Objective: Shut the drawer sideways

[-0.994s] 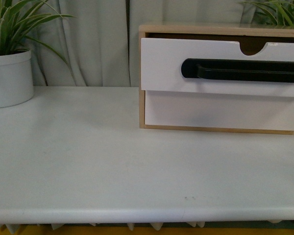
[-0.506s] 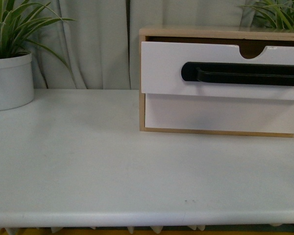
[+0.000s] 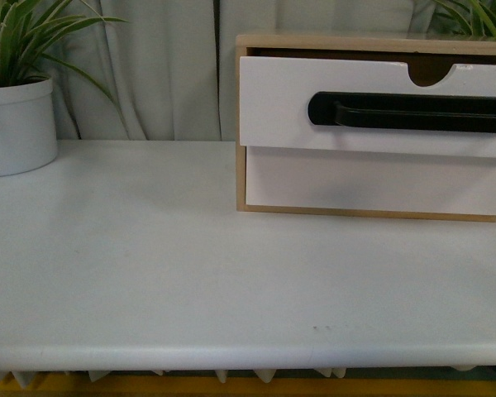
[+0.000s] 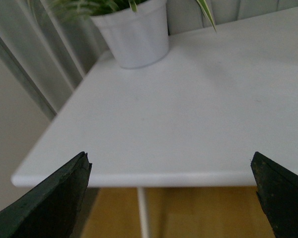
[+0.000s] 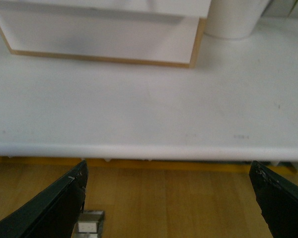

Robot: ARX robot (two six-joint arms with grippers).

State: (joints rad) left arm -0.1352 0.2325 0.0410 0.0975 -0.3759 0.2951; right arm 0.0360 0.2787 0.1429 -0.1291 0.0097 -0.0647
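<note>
The drawer (image 3: pixel 281 107) has a white front, a long black bar handle (image 3: pixel 413 112) and a semicircular notch in its top edge. It sits pulled out of its light-wood frame (image 3: pixel 314 41) at the back right of the white table (image 3: pixel 149 265). Below it is a plain white drawer (image 3: pixel 372 182), also in the right wrist view (image 5: pixel 99 37). Neither gripper shows in the front view. My left gripper (image 4: pixel 171 171) is open and empty before the table's front edge. My right gripper (image 5: pixel 169 178) is open and empty, below the table's front edge.
A white pot (image 3: pixel 16 124) with a green plant stands at the back left; it also shows in the left wrist view (image 4: pixel 134 32). Another pot (image 5: pixel 236 17) stands beside the frame. Curtains hang behind the table. A wooden floor (image 5: pixel 164 203) lies below the edge.
The front view has shifted slightly, so the drawer unit and pot sit a little higher in the picture. The drawer itself stays pulled out as before.
</note>
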